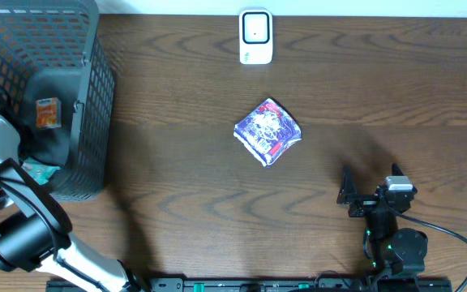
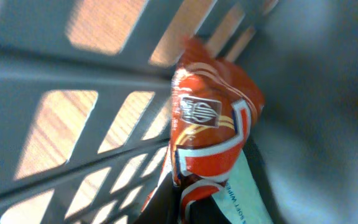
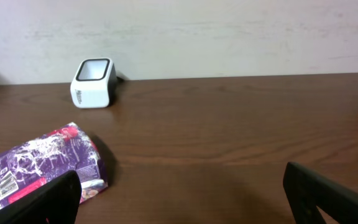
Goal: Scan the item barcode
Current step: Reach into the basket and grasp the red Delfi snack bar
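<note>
At 5 o'clock on the worktop (image 1: pixel 177 170), nearest the robot's base, the right gripper (image 1: pixel 369 182) rests with jaws spread wide. At 9 o'clock the left gripper (image 1: pixel 45 143) reaches inside the grey mesh basket (image 1: pixel 96 122), jaws closed. Whether they pinch the orange packet (image 2: pixel 210 130) pressed against the basket wall cannot be told. A pale teal packet (image 2: pixel 241 194) lies just beneath it. A purple packet (image 1: pixel 267 131) lies at the worktop's centre, and the white scanner (image 1: pixel 255 36) stands at 12 o'clock, well apart.
</note>
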Controlling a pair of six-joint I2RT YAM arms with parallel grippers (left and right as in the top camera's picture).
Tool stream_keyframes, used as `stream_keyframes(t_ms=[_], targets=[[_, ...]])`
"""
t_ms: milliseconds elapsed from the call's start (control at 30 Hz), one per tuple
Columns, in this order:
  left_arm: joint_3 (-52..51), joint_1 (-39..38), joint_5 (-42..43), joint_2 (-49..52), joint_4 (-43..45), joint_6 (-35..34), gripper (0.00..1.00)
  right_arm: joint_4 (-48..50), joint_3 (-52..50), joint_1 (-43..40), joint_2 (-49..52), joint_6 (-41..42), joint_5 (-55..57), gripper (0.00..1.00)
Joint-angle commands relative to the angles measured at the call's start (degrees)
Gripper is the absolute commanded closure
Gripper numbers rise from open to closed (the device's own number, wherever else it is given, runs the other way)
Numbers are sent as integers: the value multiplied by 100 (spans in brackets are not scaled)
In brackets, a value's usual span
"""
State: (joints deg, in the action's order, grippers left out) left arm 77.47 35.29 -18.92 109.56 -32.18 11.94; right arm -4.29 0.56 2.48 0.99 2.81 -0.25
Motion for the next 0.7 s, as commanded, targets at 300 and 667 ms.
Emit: stream_keyframes(t_ms=[300,667], targets=[[39,-1187,2074,-2448,772,-682,93,-7,-20,22,-28,79,-11,1],[39,-1976,2149,-4172,1652,-1038,93,-7,-20,22,-28,79,-11,1]])
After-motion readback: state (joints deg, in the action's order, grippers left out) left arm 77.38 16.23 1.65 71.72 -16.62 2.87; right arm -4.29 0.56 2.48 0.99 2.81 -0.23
